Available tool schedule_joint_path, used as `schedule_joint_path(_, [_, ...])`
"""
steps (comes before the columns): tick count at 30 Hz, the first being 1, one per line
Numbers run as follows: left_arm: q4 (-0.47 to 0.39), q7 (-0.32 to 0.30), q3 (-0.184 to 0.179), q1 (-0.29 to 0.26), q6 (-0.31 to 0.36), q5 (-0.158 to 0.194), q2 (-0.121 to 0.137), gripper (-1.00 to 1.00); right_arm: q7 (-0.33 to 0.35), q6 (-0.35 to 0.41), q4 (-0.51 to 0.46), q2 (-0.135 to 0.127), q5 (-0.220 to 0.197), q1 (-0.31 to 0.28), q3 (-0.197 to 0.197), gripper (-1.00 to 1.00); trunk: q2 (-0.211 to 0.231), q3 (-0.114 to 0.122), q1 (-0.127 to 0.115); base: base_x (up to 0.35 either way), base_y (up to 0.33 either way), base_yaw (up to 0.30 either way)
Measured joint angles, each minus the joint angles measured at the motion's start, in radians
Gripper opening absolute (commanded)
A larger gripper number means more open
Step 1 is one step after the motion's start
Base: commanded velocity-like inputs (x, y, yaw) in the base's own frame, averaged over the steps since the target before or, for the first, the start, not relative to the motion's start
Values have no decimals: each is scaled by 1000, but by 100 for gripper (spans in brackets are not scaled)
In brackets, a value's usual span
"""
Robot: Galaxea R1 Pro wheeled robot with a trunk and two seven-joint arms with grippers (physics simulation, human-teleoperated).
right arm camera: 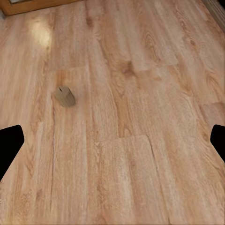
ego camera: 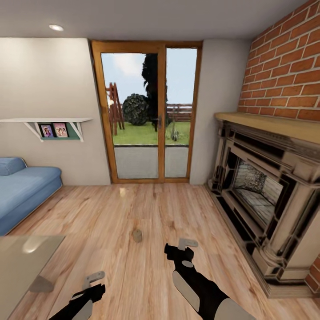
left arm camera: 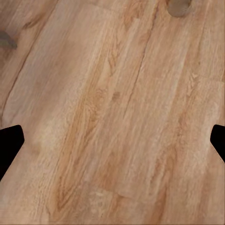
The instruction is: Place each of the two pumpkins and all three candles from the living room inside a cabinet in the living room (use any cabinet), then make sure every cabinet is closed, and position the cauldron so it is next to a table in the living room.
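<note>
Home living room: blue sofa (ego camera: 24, 189), brick fireplace (ego camera: 266, 191), glazed garden door (ego camera: 146, 115), wood floor (ego camera: 133, 266).

Cut off at the edges

The table (ego camera: 20, 266) ran off the frame at eight o'clock, the sofa (ego camera: 22, 189) at nine; the candle (left arm camera: 179, 5) was clipped in the left wrist view; shelf photos (ego camera: 54, 130) were too small to read.

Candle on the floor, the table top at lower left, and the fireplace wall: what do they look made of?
The candle: matte grey-beige, wax-like, with a dark wick mark in the right wrist view; a guess. The table: glass-like, glossy greyish top showing a bright reflection. The wall above the fireplace: red brick with pale mortar lines, matte. The floor: light wood planks with visible grain and slight sheen.
</note>
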Motion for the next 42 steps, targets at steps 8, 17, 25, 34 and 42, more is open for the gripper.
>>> schedule_joint_path(8, [4, 1, 0, 0, -9, 0, -1, 100, 0, -1, 0, 1, 0, 0, 0, 100, 0, 0, 0, 323, 0, 0])
schedule_joint_path(17, [4, 1, 0, 0, -10, 0, -1, 100, 0, -1, 0, 0, 0, 0, 0, 100, 0, 0, 0, 329, 0, 0])
schedule_joint_path(25, [4, 1, 0, -1, -10, 0, -1, 100, 0, -1, 0, 0, -1, 0, 0, 100, 0, 0, 0, 330, 0, 0])
schedule_joint_path(34, [4, 1, 1, 0, -10, 0, 0, 100, 1, -1, 1, -2, -1, 0, 0, 100, 0, 0, 0, 330, 0, 0])
schedule_joint_path(42, [4, 1, 1, 0, -10, 1, 0, 100, 3, -1, 1, -2, -1, 0, 0, 100, 0, 0, 0, 330, 0, 0])
